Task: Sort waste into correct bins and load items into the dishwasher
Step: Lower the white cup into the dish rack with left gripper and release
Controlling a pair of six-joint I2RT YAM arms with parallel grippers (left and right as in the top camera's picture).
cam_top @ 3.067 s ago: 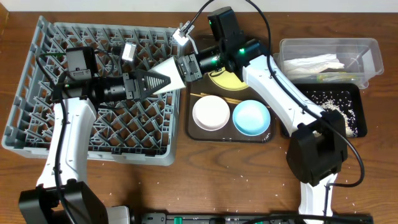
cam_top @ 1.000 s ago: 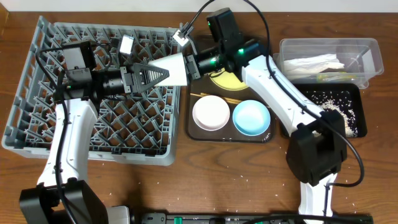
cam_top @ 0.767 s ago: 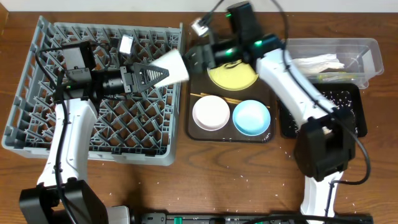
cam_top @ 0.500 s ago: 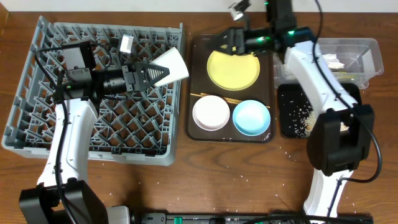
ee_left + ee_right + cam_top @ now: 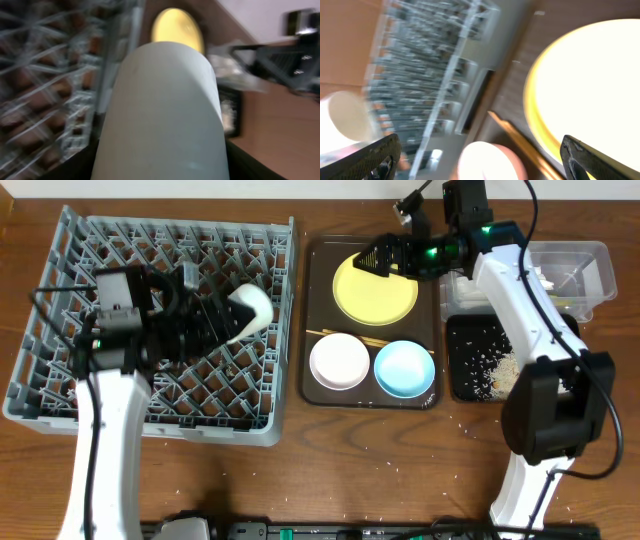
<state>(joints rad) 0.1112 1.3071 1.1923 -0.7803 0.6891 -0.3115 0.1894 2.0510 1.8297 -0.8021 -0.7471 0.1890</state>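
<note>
The white cup (image 5: pixel 250 310) is tipped on its side, held by the left gripper (image 5: pixel 232 323) over the right part of the big grey dish rack (image 5: pixel 60 370) on the left. The round yellow plate (image 5: pixel 375 288) lies flat at the top middle. Below it sit the white bowl (image 5: pixel 339 361) and the light blue bowl (image 5: pixel 404 369), side by side. The thin chopsticks (image 5: pixel 322 333) lie between the plate and the bowls. On the right, whitish rice (image 5: pixel 497 370) is spread in the black tray (image 5: pixel 470 385), below the clear tub (image 5: pixel 590 260).

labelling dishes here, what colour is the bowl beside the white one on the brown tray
Light blue; the bowl shows best in the overhead view.
</note>
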